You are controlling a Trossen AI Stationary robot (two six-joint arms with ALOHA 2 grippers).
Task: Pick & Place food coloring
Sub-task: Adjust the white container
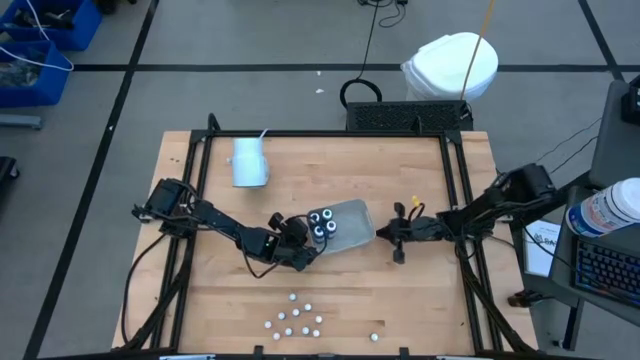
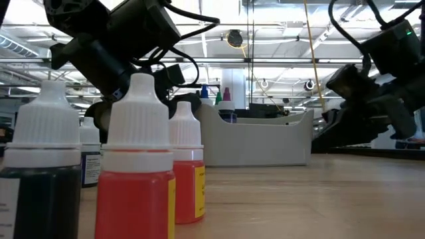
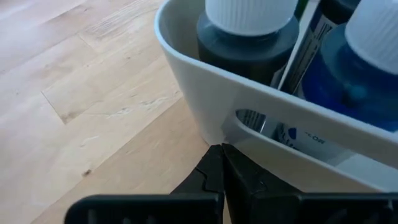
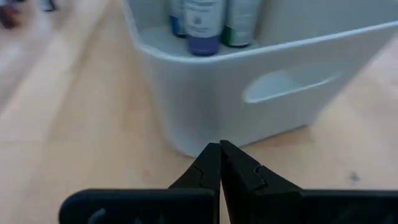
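The grey tray [image 1: 352,222] stands mid-table with dark food coloring bottles with white tops [image 1: 322,224] upright in its left end; they also show in the left wrist view [image 3: 245,43] and the right wrist view [image 4: 202,25]. Several small white-capped food coloring bottles [image 1: 297,318] stand near the table's near edge; the low view shows red-bodied ones [image 2: 136,166] close up. My left gripper [image 1: 303,252], shut, is at the tray's left end. My right gripper [image 1: 380,233], shut, is at its right end. My left gripper [image 3: 221,152] has its shut fingertips at the foot of the tray's left end wall [image 3: 214,124], just beside the handle slot, coming slanted down from the table's left. I cannot tell whether they touch it. The tray rests flat on the table. My right gripper [image 4: 219,149] has its shut fingertips at the lower edge of the tray's right end wall [image 4: 199,134], near a corner and beside the handle slot, coming slanted down from the table's right. I cannot tell whether they touch.
A white cup [image 1: 248,162] sits toward the table's far left. A black frame rail [image 1: 330,133] runs around the tabletop. Bare wood lies between the tray and the small bottles, and along the far side of the table.
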